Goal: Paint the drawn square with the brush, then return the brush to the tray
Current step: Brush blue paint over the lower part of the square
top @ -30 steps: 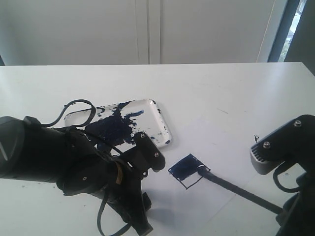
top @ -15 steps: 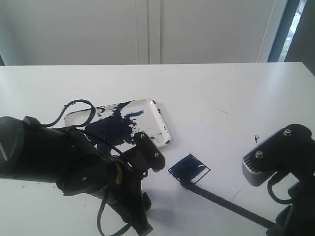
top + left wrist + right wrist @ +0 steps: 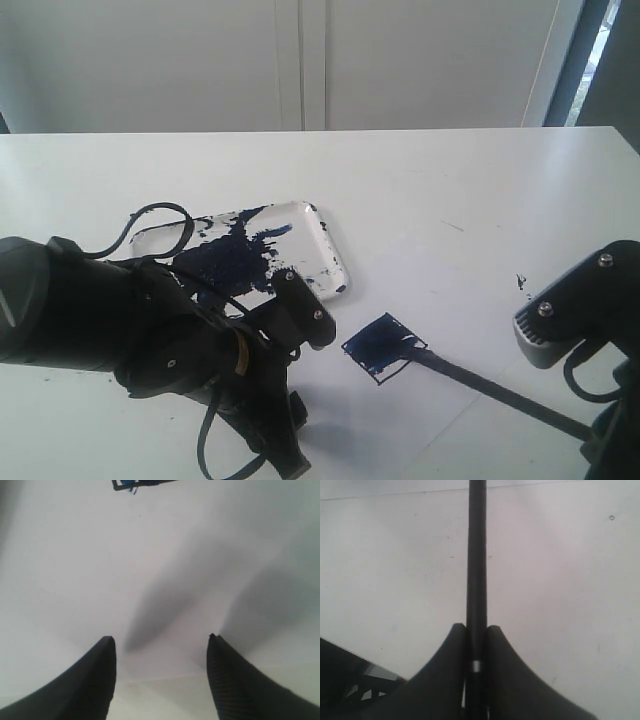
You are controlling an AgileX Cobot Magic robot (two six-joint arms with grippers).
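The drawn square (image 3: 381, 345) lies on the white table, mostly smeared dark blue, with a white strip left along its near right side. The brush (image 3: 490, 388) slants from the lower right, its tip resting at the square's right corner. My right gripper (image 3: 476, 628) is shut on the black brush handle (image 3: 476, 555); in the exterior view it sits at the bottom right edge (image 3: 598, 442). The tray (image 3: 322, 243), blotched with dark blue paint, lies left of and behind the square. My left gripper (image 3: 160, 640) hangs open over bare table, holding nothing.
The bulky black left arm (image 3: 120, 320) with its looping cable fills the lower left and covers the tray's near left part. Small dark paint specks (image 3: 520, 282) dot the table at the right. A white wall stands behind the table.
The brush tip swept to the square's near corner half a second ago and is back at its right corner now, the right arm moving with it. The left arm has stayed still.
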